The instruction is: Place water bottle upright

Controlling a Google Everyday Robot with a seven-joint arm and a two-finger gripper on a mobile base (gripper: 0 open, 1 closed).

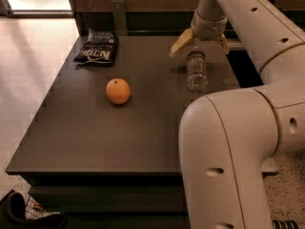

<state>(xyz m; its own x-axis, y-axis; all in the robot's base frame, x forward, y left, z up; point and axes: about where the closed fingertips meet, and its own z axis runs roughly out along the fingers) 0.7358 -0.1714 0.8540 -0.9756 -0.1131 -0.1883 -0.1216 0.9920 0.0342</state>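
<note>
Dark tabletop [95,137] fills most of the camera view, with pale speckled floor [28,70] down the left side and a wood-panelled wall along the top. Only one view to go on.

Upper left of the table has a black chip bag [96,49] lying flat. An orange [117,90] sits a bit left of centre, well apart from everything else.

The water bottle [196,71] is upper right of centre, near the table's right edge, with its dark-banded neck end pointing toward the top of the frame. Honestly can't tell from this angle whether it's lying down or standing.

The gripper [201,44] is right at the bottle's neck end, just above it in the frame. Its two yellowish fingers [181,42] are spread wide, one out to each side of the neck, not clamped on anything.

The white arm [228,166] runs down the right side, and its big rounded segment blocks the lower right of the frame.
</note>
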